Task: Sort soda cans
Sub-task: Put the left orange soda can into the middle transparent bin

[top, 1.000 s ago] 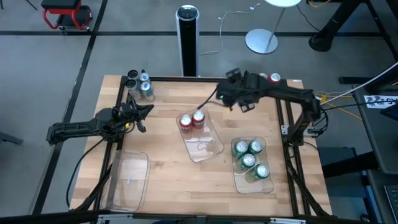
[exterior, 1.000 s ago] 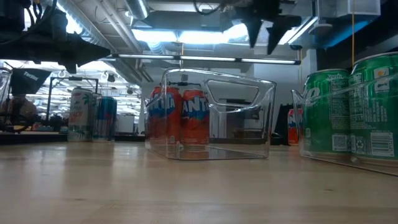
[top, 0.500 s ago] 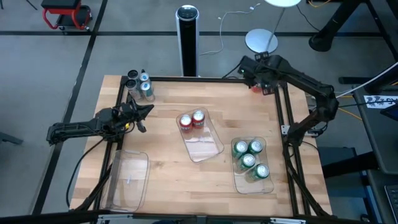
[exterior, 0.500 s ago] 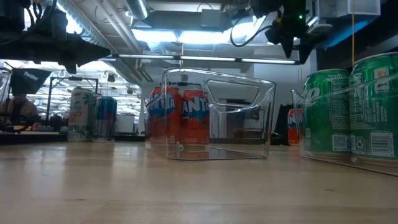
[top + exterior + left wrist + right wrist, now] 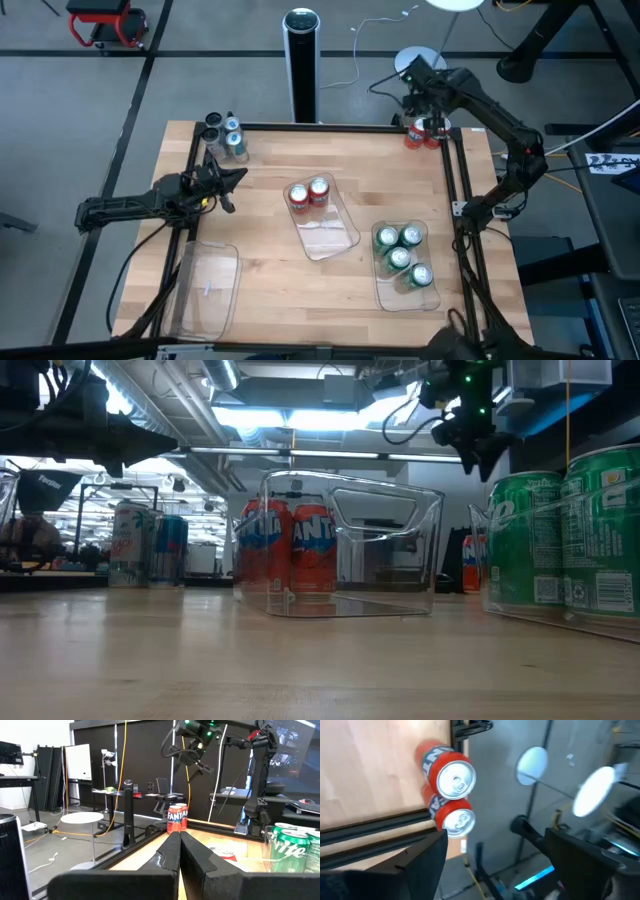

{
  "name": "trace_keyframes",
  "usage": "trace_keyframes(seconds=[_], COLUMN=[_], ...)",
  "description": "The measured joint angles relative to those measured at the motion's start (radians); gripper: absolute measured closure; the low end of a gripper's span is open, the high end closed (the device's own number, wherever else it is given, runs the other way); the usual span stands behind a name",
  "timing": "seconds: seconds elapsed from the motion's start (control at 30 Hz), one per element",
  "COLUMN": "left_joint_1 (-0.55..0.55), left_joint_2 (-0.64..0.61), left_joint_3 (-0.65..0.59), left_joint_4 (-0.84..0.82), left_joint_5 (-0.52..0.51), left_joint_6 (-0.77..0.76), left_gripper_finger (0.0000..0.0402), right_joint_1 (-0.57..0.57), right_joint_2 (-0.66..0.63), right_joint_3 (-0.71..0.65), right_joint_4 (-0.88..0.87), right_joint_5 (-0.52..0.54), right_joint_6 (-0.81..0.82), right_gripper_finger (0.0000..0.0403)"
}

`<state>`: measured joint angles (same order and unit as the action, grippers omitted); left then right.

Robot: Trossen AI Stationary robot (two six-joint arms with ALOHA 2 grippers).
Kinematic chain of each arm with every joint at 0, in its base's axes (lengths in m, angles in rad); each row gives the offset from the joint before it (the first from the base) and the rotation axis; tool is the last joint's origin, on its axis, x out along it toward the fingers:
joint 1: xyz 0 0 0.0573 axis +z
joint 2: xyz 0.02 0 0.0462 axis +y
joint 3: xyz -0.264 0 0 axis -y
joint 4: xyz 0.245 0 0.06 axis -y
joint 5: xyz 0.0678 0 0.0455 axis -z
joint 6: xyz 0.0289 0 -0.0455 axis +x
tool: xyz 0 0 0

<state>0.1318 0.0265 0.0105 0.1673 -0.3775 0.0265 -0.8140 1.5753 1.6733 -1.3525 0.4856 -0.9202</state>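
Observation:
Two red-and-white cans (image 5: pixel 423 135) stand upright side by side at the table's far right corner; the right wrist view looks down on their silver tops (image 5: pixel 454 779). My right gripper (image 5: pixel 421 108) hovers above them, open, touching nothing. Two more red cans (image 5: pixel 309 193) stand in the middle clear tray (image 5: pixel 335 235). Several green cans (image 5: pixel 401 255) fill the right tray (image 5: pixel 382 290). Silver/black cans (image 5: pixel 222 135) stand at the far left corner. My left gripper (image 5: pixel 232 178) waits shut near them, above the table's left part.
An empty clear tray (image 5: pixel 205 290) lies at the near left. A tall black-and-silver cylinder (image 5: pixel 302 60) stands on the floor beyond the far edge. Black frame rails (image 5: pixel 450 170) run along the table's sides. Bare wood shows between the trays.
My right gripper has swung from above the far side of the middle tray toward the table's far right corner, turning as it went, and now hangs over the two red cans there. The cans and trays have stayed put.

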Motion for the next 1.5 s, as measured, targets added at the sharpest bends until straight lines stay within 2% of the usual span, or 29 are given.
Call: trace_keyframes(seconds=[0.17,0.33,0.5,0.8,0.93,1.13,1.37,1.5], left_joint_1=[0.000,0.000,0.000,0.000,0.000,0.000,0.001,0.001], left_joint_2=[0.000,0.000,0.000,0.000,0.001,0.001,0.000,0.000], left_joint_3=[0.000,0.000,0.000,0.000,0.000,0.000,0.000,0.000], left_joint_4=[0.000,0.000,0.000,-0.043,-0.063,-0.057,-0.046,-0.044], left_joint_5=[0.000,0.000,0.000,0.000,0.000,0.000,-0.003,-0.003], left_joint_6=[0.013,0.034,0.042,0.043,0.042,0.044,0.053,0.052], left_gripper_finger=[0.0402,0.0402,0.0402,0.0402,0.0402,0.0402,0.0402,0.0402], right_joint_1=[-0.104,-0.152,-0.185,-0.224,-0.256,-0.274,-0.274,-0.273], right_joint_2=[0.000,0.007,0.069,0.186,0.179,0.164,0.153,0.127], right_joint_3=[0.000,0.000,0.000,-0.014,-0.100,-0.227,-0.242,-0.244], right_joint_4=[0.024,0.067,0.076,0.089,0.166,0.249,0.281,0.285], right_joint_5=[-0.124,-0.207,-0.280,-0.309,-0.366,-0.370,-0.400,-0.353], right_joint_6=[-0.060,-0.108,-0.126,-0.159,-0.164,-0.195,-0.219,-0.213], right_gripper_finger=[0.0070,0.0070,0.0070,0.0075,0.0092,0.0113,0.0116,0.0116])
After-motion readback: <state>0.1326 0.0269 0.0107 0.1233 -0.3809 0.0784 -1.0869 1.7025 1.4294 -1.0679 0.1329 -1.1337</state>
